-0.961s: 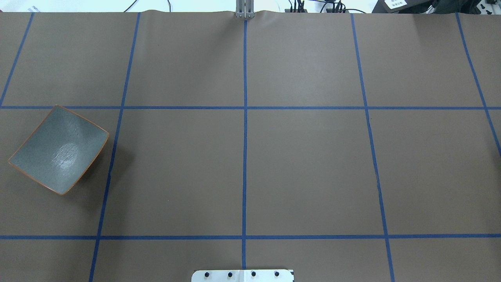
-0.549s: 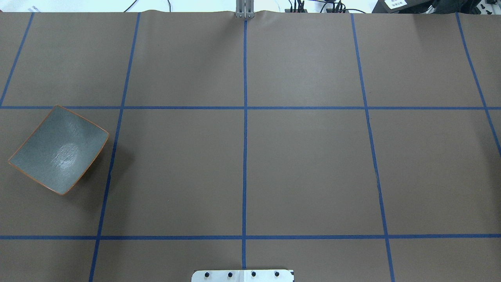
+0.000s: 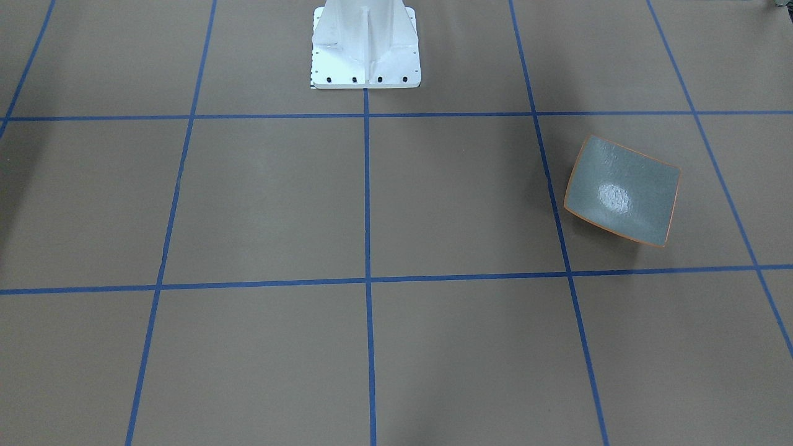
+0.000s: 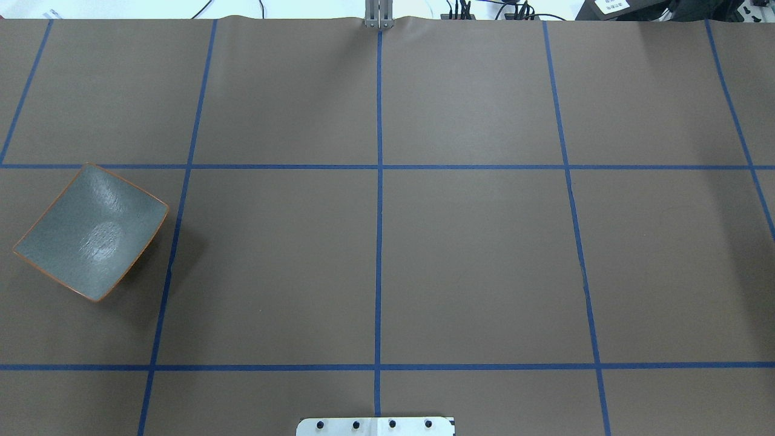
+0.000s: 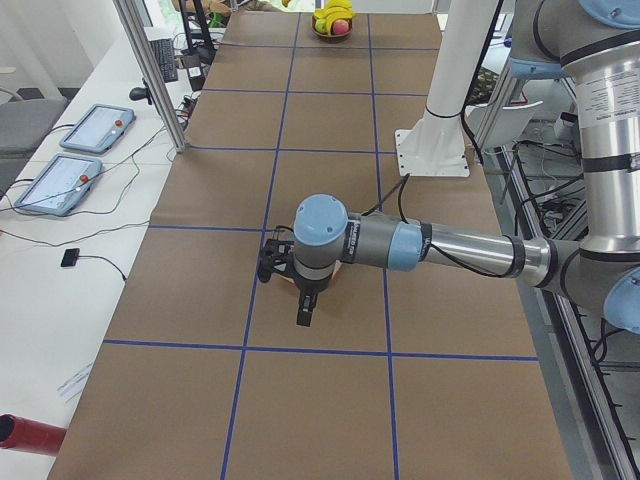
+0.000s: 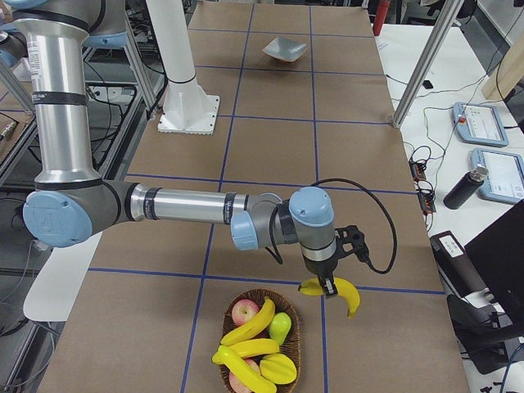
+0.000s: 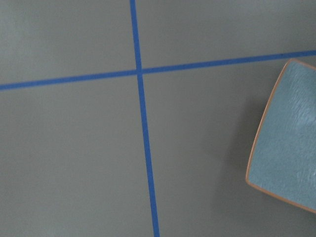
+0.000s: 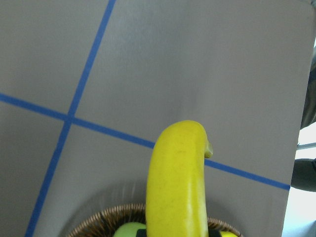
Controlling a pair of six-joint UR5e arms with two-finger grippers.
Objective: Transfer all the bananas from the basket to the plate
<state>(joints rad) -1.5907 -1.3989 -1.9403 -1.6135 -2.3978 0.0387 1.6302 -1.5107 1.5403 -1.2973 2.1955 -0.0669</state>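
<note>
I have one banana lifted in the right hand; the left hand hangs by the plate.

My right arm stretches low, its right hand (image 6: 329,286) pointing down, clamped on a glossy yellow banana (image 8: 177,177) just outside the wicker basket (image 6: 296,337), where the other bananas (image 6: 248,323) lie. The grey, orange-rimmed plate (image 4: 91,233) sits bare at the worktop's (image 4: 472,254) far left end. The left hand (image 5: 303,316) points down; I cannot tell its opening.

Open table (image 4: 472,260) spans centre and right of the overhead view. Obstacles: plate (image 4: 91,233) at left edge, pedestal base (image 4: 375,426) at bottom centre. Exterior right view, bottom: basket (image 6: 296,332), right gripper (image 6: 329,286) clamping 1 banana (image 6: 350,296) beside it.
</note>
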